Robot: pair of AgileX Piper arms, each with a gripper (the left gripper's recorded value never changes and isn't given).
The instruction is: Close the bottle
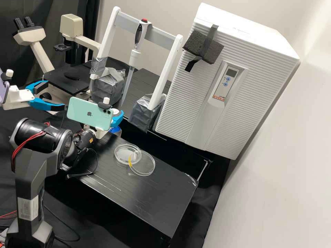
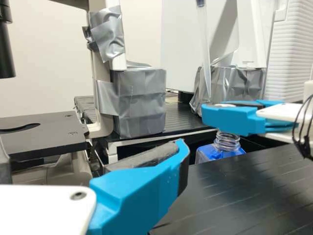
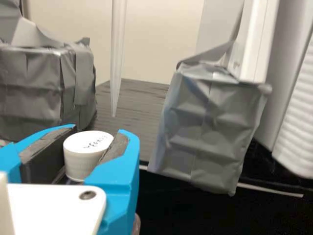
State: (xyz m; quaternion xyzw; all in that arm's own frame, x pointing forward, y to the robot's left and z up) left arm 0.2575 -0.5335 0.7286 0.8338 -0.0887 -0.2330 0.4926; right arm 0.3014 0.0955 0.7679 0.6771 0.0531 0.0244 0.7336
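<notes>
A clear bottle [image 2: 222, 147] with blue liquid stands in the gap behind the black bench [image 1: 151, 196], its threaded neck bare. Directly above the neck hangs my right gripper [image 2: 239, 117], shut on a white ribbed cap [image 3: 87, 154] that sits between its blue fingers [image 3: 120, 161]. In the high view this gripper [image 1: 116, 119] sits under a mint phone, with a bit of the bottle [image 1: 115, 130] below it. My left gripper [image 1: 55, 95] is off to the left near the microscope, open with nothing in it; one of its fingers [image 2: 142, 181] shows in the left wrist view.
Two clear petri dishes [image 1: 127, 153] [image 1: 142, 167] lie mid-bench. A pipette [image 1: 132, 65] hangs from a white stand with taped bases [image 1: 107, 86] [image 1: 146, 110] just behind the bottle. A large white machine [image 1: 224, 79] stands at the right, a microscope [image 1: 65, 44] at the back left.
</notes>
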